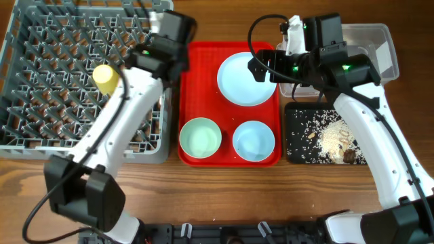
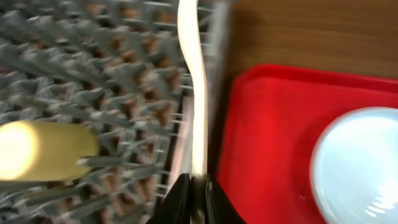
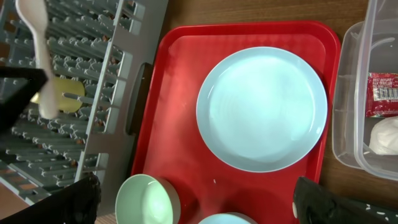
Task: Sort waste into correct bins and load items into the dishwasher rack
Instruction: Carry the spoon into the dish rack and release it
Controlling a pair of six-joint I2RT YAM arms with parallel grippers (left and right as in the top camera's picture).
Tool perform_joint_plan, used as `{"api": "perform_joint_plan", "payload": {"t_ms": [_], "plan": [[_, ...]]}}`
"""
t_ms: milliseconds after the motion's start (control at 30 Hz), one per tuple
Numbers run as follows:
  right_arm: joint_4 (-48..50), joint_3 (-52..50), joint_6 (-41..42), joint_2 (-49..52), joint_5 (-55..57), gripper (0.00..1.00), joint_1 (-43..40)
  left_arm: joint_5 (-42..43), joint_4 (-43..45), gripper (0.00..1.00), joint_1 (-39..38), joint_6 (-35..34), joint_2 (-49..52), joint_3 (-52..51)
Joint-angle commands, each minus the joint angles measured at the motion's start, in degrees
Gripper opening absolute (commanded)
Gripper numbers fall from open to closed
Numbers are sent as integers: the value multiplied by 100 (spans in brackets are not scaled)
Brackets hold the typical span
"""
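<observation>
My left gripper (image 2: 198, 186) is shut on the handle of a cream spoon (image 2: 191, 74), held over the right wall of the grey dishwasher rack (image 1: 41, 102). The spoon (image 3: 37, 56) shows there in the right wrist view too. A yellow cup (image 1: 105, 78) lies on its side inside the rack. My right gripper (image 3: 202, 205) hangs open and holds nothing above the red tray, near the light-blue plate (image 3: 261, 109). A pale-green bowl (image 1: 200, 137) and a light-blue bowl (image 1: 253, 141) stand on the tray's near half.
The flat red tray (image 1: 203, 68) lies between the rack and the bins. The clear tub (image 3: 348, 93) at the right holds a red sachet (image 3: 384, 93) and a white tissue (image 3: 385, 134). The black tray (image 1: 298, 135) holds rice grains (image 1: 332, 135) with brown bits.
</observation>
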Motion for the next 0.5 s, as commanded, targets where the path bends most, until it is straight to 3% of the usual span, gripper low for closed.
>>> {"api": "perform_joint_plan", "payload": {"t_ms": [0, 133, 467], "plan": [[15, -11, 35, 74, -92, 100, 7, -79, -245, 8, 525, -13, 197, -7], [15, -11, 33, 74, -92, 100, 7, 970, -291, 7, 955, -11, 590, -7], [15, -11, 35, 74, -92, 100, 7, 1084, -321, 12, 1003, 638, 944, -9]]}}
